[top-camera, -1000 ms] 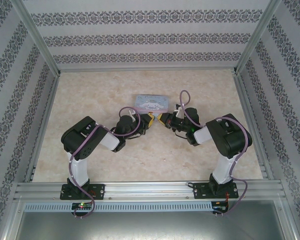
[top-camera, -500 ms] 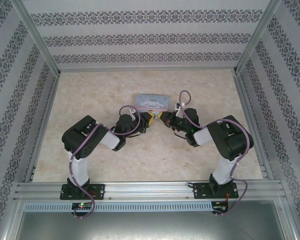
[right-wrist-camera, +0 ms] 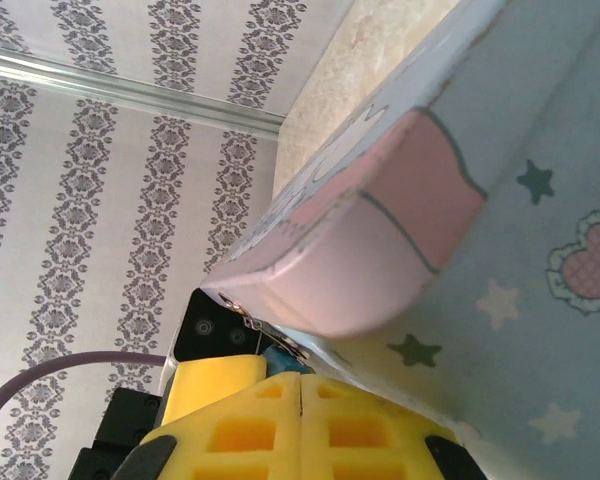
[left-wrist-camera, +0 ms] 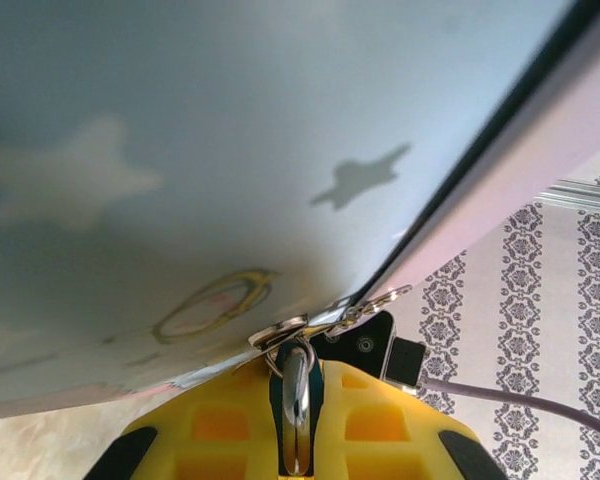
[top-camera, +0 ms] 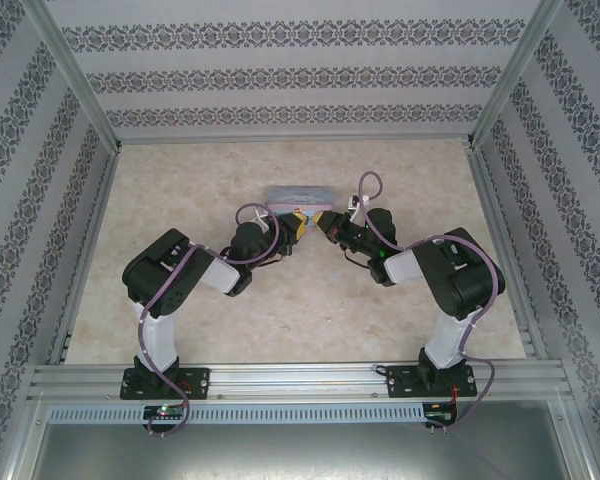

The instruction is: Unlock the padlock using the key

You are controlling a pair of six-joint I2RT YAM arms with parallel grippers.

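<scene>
Tin box (top-camera: pixel 299 192) on the table (top-camera: pixel 180 180) — jaws just before it.

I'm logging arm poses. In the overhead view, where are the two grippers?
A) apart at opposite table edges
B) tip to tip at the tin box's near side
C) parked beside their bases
B: the left gripper and right gripper meet at the near side of the tin box.

Lab test cell, aluminium frame (top-camera: pixel 300 376), wallpapered walls (top-camera: pixel 300 70)
</scene>
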